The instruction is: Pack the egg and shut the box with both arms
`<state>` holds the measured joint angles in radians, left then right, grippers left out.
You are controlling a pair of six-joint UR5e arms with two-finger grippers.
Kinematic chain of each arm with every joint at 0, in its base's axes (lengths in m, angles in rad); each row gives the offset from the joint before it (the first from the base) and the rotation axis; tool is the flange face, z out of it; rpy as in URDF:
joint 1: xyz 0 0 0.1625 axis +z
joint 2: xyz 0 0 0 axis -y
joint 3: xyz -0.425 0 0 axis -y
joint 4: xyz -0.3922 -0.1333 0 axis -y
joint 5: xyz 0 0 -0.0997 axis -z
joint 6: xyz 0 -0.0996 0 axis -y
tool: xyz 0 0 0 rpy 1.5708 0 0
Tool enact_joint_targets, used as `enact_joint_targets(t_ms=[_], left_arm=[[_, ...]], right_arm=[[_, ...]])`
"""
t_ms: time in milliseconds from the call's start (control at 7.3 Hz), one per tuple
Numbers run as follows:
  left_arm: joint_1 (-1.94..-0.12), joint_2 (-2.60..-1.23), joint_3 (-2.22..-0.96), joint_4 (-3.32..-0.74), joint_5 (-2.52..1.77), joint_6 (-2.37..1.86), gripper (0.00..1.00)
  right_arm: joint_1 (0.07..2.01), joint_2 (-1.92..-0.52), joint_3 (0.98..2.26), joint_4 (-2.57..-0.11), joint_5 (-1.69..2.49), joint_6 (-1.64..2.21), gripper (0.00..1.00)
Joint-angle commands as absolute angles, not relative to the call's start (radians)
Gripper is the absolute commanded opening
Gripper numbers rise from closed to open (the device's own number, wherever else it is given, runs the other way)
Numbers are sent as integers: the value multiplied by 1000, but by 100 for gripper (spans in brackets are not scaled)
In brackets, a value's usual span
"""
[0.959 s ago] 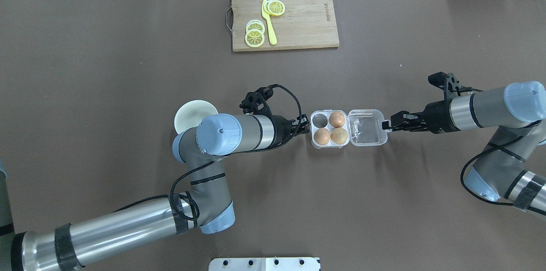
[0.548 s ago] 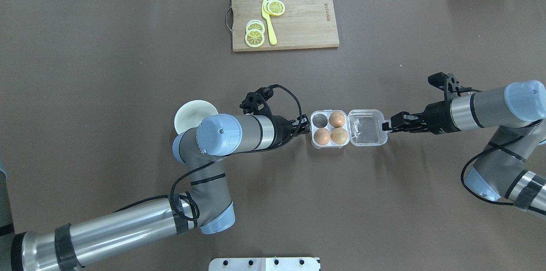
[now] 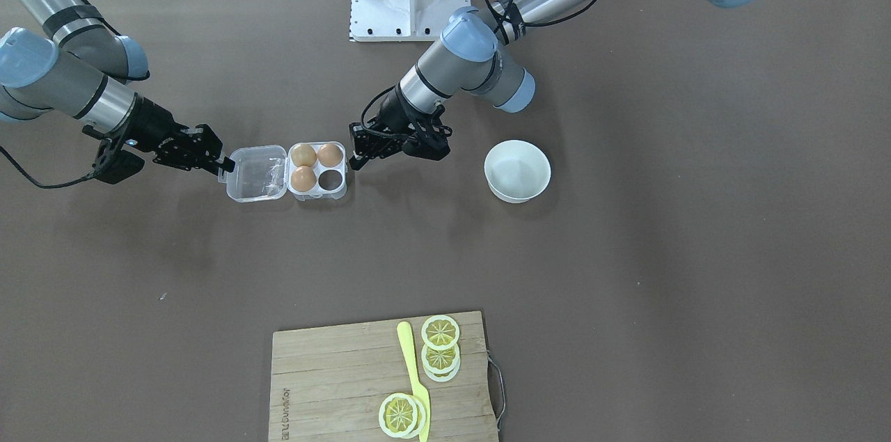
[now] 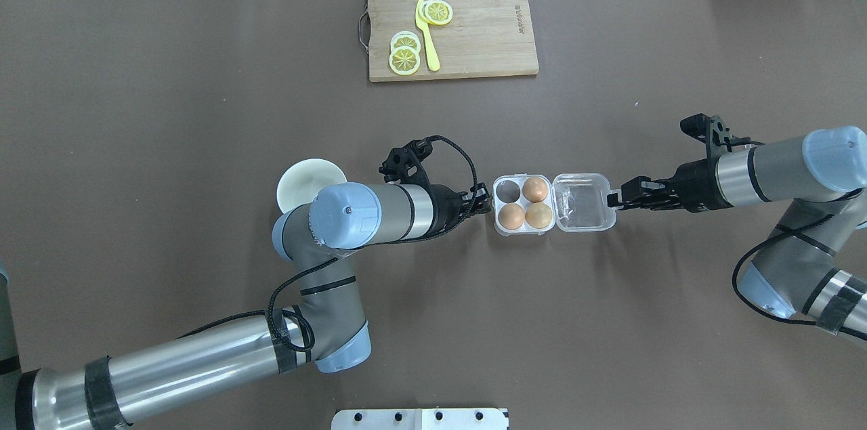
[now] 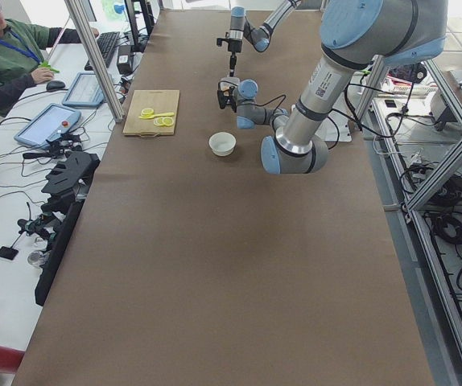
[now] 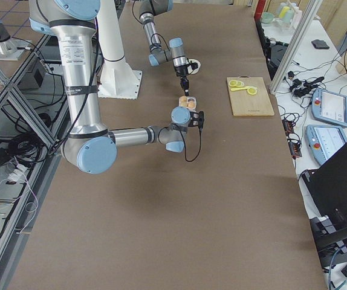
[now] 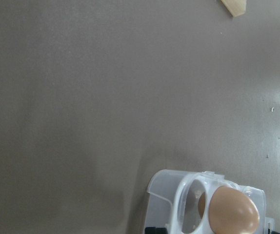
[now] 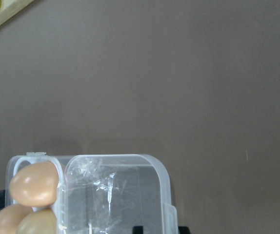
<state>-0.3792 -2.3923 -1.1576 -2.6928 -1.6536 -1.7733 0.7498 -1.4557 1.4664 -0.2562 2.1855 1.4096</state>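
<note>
Clear plastic four-cell egg box (image 4: 506, 192) sat open near round white bowl (image 4: 301, 183), three tan eggs (image 4: 536, 189) inside. Thin lid (image 4: 586, 210) looked light, flexy, slick; best lifted by edge farthest from bowl. Black right claw (image 4: 613, 200) narrowly parted there; left claw (image 4: 483, 199): shut.

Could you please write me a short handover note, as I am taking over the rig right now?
Left end effector: at the tray side of the box; it is shut.
Right end effector: at the outer edge of the lid; grip unclear.
Box: open, with the lid lying flat. Three eggs sit in cells and one cell is empty.
Bowl: looks empty. No loose egg in view.
Done: eggs packed, it seems.
Left: fold the lid over and latch it, probably with the right lifting while the left steadies.
</note>
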Motion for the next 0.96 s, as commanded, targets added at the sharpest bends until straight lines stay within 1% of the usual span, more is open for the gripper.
enact_joint_targets(t_ms=[0,548,822], left_arm=[[-379,-2391,-1158,-2694,-1654,-1773,0],[-377,-2391,-1158,-2692,-1654,-1773,0],[-377,-2391,-1158,-2694,-1654,-1773,0]], right_arm=[[752,-1456,1466,-256,2192,1410,32],[753,-1453,1466,-256,2194,1410,32],[761,-1451,1466,-256,2213,1410,29]])
